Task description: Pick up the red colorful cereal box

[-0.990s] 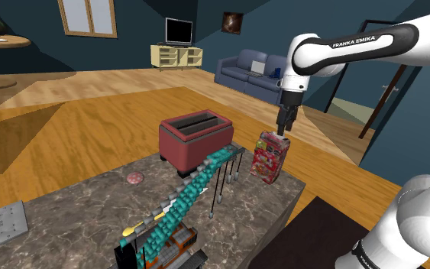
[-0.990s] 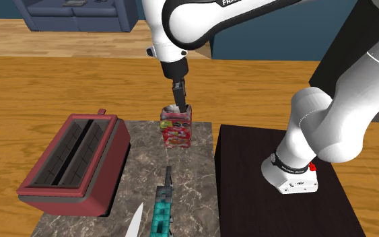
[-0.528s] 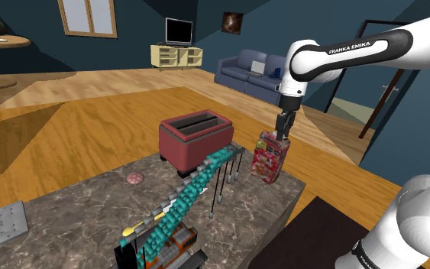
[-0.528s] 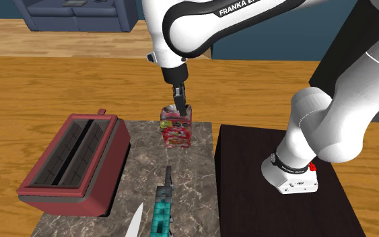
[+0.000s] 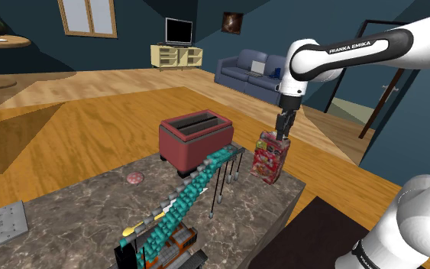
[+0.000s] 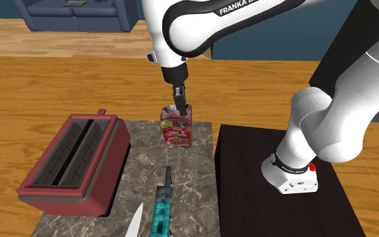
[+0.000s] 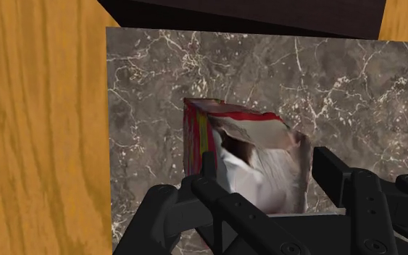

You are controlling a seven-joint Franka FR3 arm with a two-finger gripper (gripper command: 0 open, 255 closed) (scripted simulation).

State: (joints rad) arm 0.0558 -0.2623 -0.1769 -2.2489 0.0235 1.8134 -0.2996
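Observation:
The red cereal box (image 5: 269,162) with colourful print stands upright near the far corner of the marble table (image 5: 83,218), its top torn open. In the second exterior view the cereal box (image 6: 176,132) is close to the table edge by the dark stand (image 6: 282,202). My black gripper (image 5: 283,135) points straight down onto the box top (image 6: 179,108). In the wrist view the gripper (image 7: 264,170) has one finger against each side of the box's (image 7: 256,156) open top, clasping it. The box still rests on the table.
A dark red toaster (image 5: 194,136) stands to the shoulder view's left of the box. A teal beaded rack (image 5: 198,183) with hanging rods runs along the table toward the box. A small pink disc (image 5: 135,177) and a grey plate (image 5: 5,223) lie on the shoulder view's left of the table.
Between one second and half a second ago the hand shifted slightly over the box. Since then the arm and the box have stayed still.

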